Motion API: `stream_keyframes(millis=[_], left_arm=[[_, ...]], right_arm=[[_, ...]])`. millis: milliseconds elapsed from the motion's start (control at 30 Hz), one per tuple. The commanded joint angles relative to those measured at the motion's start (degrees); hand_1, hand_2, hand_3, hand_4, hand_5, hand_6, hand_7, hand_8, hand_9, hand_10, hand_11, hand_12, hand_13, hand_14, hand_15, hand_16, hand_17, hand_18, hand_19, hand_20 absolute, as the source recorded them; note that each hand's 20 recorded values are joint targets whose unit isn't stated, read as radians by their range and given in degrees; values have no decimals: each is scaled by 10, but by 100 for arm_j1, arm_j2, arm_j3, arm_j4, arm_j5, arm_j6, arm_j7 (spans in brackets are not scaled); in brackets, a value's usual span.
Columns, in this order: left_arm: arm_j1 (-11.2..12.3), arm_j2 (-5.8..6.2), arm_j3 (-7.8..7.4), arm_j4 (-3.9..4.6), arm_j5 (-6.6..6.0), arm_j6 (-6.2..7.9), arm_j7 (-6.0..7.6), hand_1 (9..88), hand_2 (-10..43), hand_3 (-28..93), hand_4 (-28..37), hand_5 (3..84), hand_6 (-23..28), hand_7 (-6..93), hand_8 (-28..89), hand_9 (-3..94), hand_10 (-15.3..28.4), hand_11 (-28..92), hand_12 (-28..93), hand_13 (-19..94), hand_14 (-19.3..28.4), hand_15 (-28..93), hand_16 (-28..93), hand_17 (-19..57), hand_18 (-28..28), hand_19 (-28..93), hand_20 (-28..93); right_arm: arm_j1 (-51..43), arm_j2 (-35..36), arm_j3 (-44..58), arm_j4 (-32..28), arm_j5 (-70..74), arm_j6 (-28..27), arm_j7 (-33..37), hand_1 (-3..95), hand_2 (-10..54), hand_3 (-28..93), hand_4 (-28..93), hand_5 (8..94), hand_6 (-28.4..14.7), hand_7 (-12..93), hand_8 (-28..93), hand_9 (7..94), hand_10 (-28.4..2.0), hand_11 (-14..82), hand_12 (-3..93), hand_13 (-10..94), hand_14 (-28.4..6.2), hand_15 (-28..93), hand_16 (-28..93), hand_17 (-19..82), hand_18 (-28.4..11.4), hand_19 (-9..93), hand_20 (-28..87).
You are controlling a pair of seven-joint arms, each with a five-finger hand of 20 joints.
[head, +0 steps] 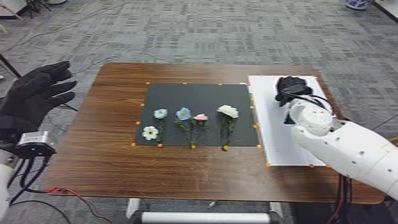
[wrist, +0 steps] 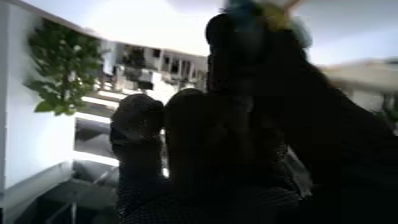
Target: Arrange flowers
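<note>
Over the far part of the white board (head: 277,147), the right hand (head: 290,88) has its fingers closed in a pinch on a blurred blue-and-yellow thing (wrist: 274,17), very likely a flower, though its form is too smeared to be sure. Underneath, the board looks like the spot the flowers are taken from, and the right arm (head: 351,150) reaches across its near right part, hiding some of it.

Just left of the board, on the dark mat (head: 169,92), five more blooms lie already placed: a pale blue flower (head: 160,113), a blue flower (head: 183,113), a pink flower (head: 201,117), a cream flower (head: 228,111) and, nearer and to the left, a small white flower (head: 149,132). So it looks well along: one seemingly in hand, five already brought over. Those middle stems lie close together.

Off at the left edge, the left hand (head: 34,95) hangs with fingers loosely spread, holding nothing, well apart from the blooms. Near left, a red cable (head: 80,196) trails by the brown table (head: 93,135), away from the work.
</note>
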Motion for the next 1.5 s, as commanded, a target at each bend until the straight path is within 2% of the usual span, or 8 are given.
stream_keyframes(millis=[33,200,367,567,1300,1367,1433,1500], left_arm=[[-1,-39,1,-10,-1,-14,-15,230,-37,691,-283,239,24,271,-121,171,111,298,142,95,139,466,-67,-103,201,395,121],[-1,-40,-15,-18,-3,-3,-22,230,-37,692,-283,239,24,271,-122,171,112,298,142,95,140,466,-67,-103,201,395,121],[-29,-22,-20,-12,8,-7,-11,230,-38,693,-283,239,24,271,-122,171,112,299,142,95,140,466,-66,-103,201,395,122],[-40,-28,-20,-9,-3,-26,-19,229,-38,693,-283,239,24,271,-121,171,112,299,143,95,139,466,-66,-103,201,395,122],[-31,-35,-28,-1,7,-34,-39,230,-38,693,-283,240,25,269,-121,171,112,299,142,95,140,467,-66,-103,201,395,122],[-29,-33,-29,2,-1,-41,-43,230,-37,692,-283,240,24,269,-121,171,112,298,142,95,140,467,-67,-103,200,395,121],[-28,-31,-28,0,2,-28,-43,229,-38,694,-283,240,25,269,-121,171,112,298,142,95,140,467,-67,-103,200,395,121],[-26,-27,-31,0,0,-47,-30,229,-38,693,-283,240,25,270,-120,171,111,298,142,95,140,467,-67,-103,201,395,121]], right_arm=[[-722,401,657,-1198,175,-190,-670,530,-95,827,-283,706,26,512,-37,850,-41,231,468,713,-30,746,385,396,-193,896,537],[-1485,572,1224,-1970,-36,-407,-1043,528,-95,832,-283,715,27,508,-34,859,-42,224,470,717,-32,739,394,398,-194,898,537],[-2029,577,1630,-2355,-210,-776,-1198,528,-95,832,-283,716,28,505,-32,859,-42,221,476,717,-34,739,397,398,-194,898,538],[-2204,504,1541,-2404,-321,-909,-1365,525,-95,832,-283,714,31,507,-29,861,-42,214,473,718,-37,741,396,397,-195,899,540],[-2345,409,1538,-2652,-264,-468,-1453,503,-95,817,-283,697,37,494,6,862,-34,186,459,719,-44,767,345,398,-194,902,539],[-2296,424,1467,-2634,-218,-264,-1380,445,-95,797,-283,670,33,467,-11,841,-36,158,434,701,-51,770,337,384,-196,897,545],[-2258,429,1470,-2595,-343,-268,-1333,392,-95,800,-283,646,26,406,-25,785,-50,206,335,692,-56,771,334,376,-199,892,552],[-2313,471,1632,-2606,-29,-397,-1458,365,-95,819,-283,630,27,368,-33,761,-56,227,294,687,-59,771,335,374,-199,891,553]])
